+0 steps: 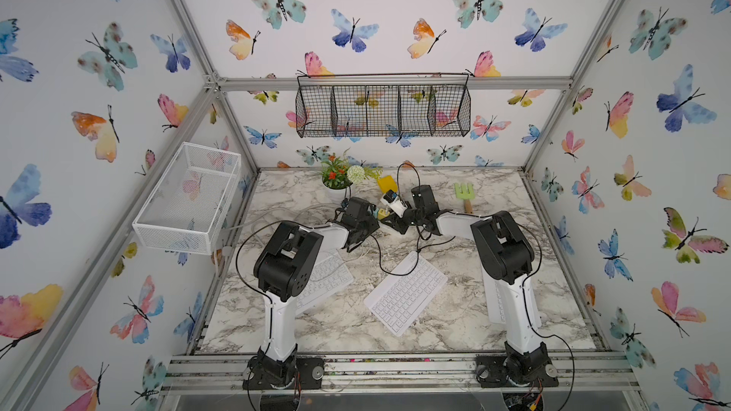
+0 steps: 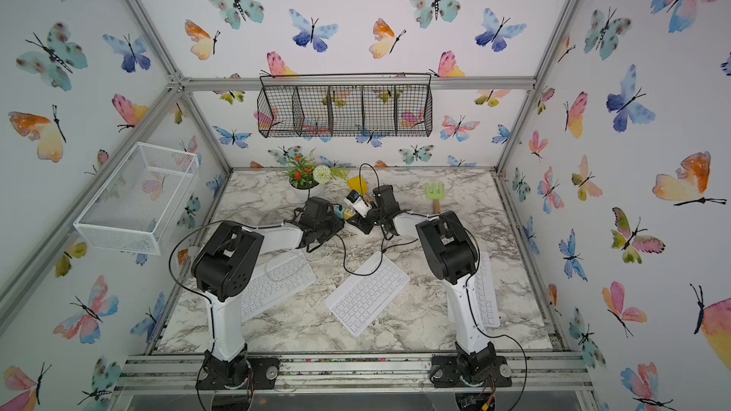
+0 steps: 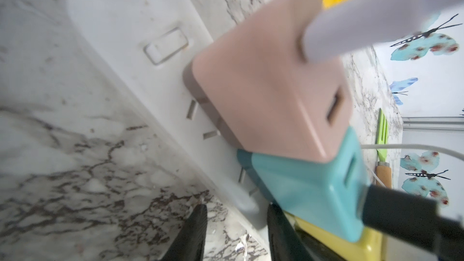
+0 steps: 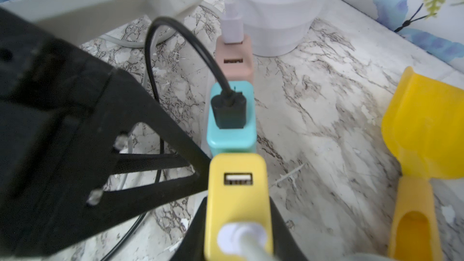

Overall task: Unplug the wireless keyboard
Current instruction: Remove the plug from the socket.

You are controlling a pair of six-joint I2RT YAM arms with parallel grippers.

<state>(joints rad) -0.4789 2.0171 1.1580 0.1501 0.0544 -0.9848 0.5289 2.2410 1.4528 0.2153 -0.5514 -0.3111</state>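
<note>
Three white keyboards lie on the marble table: one (image 1: 328, 274) under my left arm, a small one (image 1: 405, 294) in the middle, one (image 1: 494, 302) under my right arm. I cannot tell which is the wireless keyboard. A black cable (image 1: 379, 258) runs over a corner of the middle keyboard to a black plug (image 4: 228, 111) in the teal adapter (image 4: 232, 136). The white power strip (image 3: 140, 21) also carries a pink adapter (image 4: 234, 64) and a yellow adapter (image 4: 237, 177). My right gripper (image 4: 237, 212) is shut on the yellow adapter. My left gripper (image 3: 236, 219) stands open beside the strip.
A potted plant (image 1: 336, 175), a yellow scoop (image 4: 424, 134) and a green garden fork (image 1: 463, 193) stand behind the strip. White cables loop over the left keyboard. A white mesh basket (image 1: 186, 199) hangs on the left wall and a black wire basket (image 1: 381, 106) on the back wall.
</note>
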